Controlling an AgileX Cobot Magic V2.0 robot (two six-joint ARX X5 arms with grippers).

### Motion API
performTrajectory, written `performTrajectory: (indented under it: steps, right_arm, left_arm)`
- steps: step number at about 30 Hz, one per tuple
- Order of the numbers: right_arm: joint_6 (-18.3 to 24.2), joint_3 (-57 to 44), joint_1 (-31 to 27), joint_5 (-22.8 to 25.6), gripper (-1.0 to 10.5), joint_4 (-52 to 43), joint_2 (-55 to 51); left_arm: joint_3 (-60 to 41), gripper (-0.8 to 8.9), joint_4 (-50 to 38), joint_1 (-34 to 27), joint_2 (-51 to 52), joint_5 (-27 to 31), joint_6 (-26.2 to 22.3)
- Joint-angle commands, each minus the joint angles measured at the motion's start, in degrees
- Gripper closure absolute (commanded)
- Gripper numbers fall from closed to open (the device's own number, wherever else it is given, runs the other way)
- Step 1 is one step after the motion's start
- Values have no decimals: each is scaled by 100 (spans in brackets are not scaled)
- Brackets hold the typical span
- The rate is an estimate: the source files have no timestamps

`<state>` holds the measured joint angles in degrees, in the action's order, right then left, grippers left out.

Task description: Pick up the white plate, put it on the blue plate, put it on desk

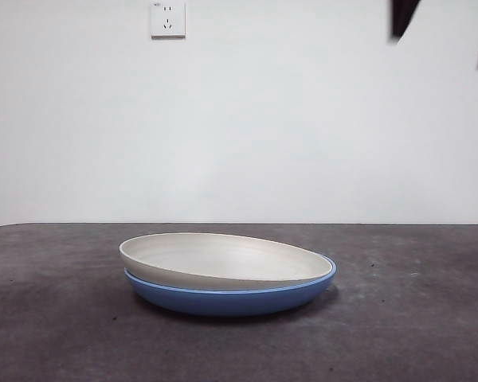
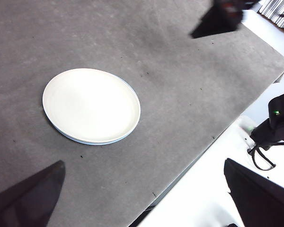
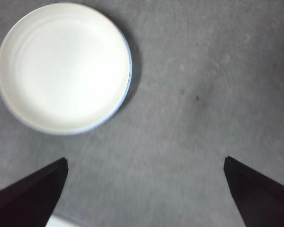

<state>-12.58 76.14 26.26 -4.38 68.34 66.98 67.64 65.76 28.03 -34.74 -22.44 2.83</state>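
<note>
The white plate is sitting nested in the blue plate, slightly tilted, so that its one side is riding above the blue rim while the other side is sinking level with it. Both plates are resting on the table, with the wall socket on the pale wall high behind the blue plate.

Both arms are hanging well above the blue plate. The left gripper is showing its jaws spread wide with nothing between them, and the right gripper is likewise spread and empty. In the front view only black tips are showing at one top corner, well apart from the stack.

The white plate is looking stiff, matte and fairly light, probably breakable if dropped. Its plain rim is the only place offering a hold; the raised side, where it is standing clear of the blue rim, is likely the easiest spot for one jaw to slip under. The glossy blue plate beneath may be sliding a little if nudged.

The table is a dark grey, mottled, matte surface with bare room all around the blue plate. The left wrist view is showing the table's rounded edge, with some dark equipment beyond it.
</note>
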Motion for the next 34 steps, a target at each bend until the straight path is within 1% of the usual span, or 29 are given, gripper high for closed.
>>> performTrajectory:
  steps: [1, 7, 12, 18, 22, 26, 32, 34]
  right_arm:
    - [57, 114, 153, 17, 344, 387, -501]
    - [37, 105, 448, 13, 344, 1001, -1620]
    - [-31, 103, 511, -17, 344, 1143, -2549]
    - [-50, 92, 511, -63, 345, 1259, -3392]
    - [-81, 79, 511, -295, 346, 1259, -3716]
    - [-96, 68, 509, -479, 348, 1259, -3797]
    - [-96, 68, 509, -470, 348, 1259, -3797]
    - [-96, 68, 509, -457, 352, 1259, -3797]
  left_arm:
    - [55, 156, -70, 37, -11, -9, -63]
    - [52, 156, -70, 37, -11, -9, -39]
    - [52, 156, -68, 37, -11, -9, -42]
    - [50, 156, -66, 37, -11, -9, -44]
    - [48, 156, -63, 37, -11, -9, -42]
    - [44, 156, -61, 37, -11, -7, -42]
    - [44, 158, -9, 37, -11, -7, -42]
    - [44, 191, 57, 37, -11, -2, -55]
